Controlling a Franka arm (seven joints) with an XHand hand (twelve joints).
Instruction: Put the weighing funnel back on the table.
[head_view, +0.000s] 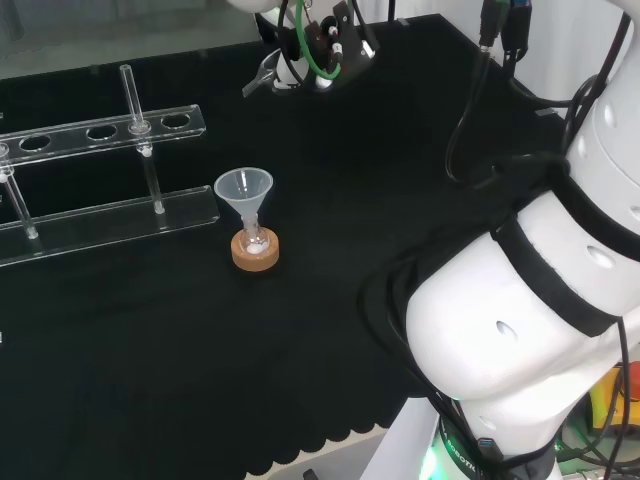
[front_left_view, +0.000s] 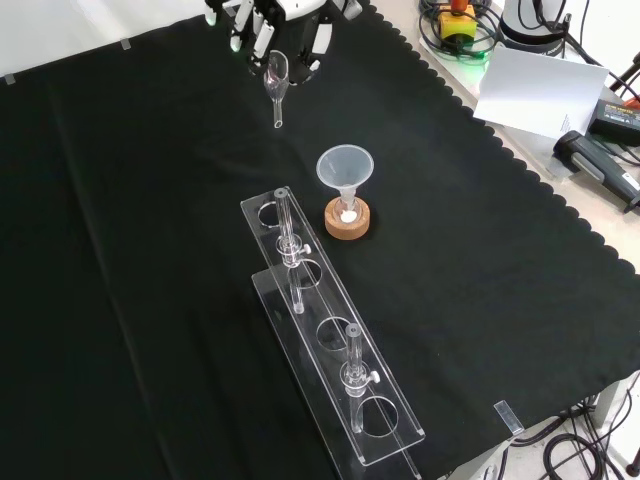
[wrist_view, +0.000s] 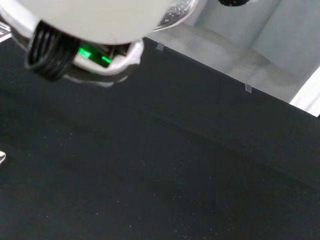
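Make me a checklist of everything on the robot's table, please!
Surface: black cloth covers the bench.
Job's things: weighing funnel held up, stem pointing down.
Clutter: funnel in a small flask on a cork ring; clear rack with glass tubes.
Grippers: robot hand shut on the weighing funnel.
Cables: black cables along the arm.
Surroundings: paper sheet beyond the cloth's edge.

Matt black cloth (front_left_view: 150, 250), clear funnel (front_left_view: 345, 170)
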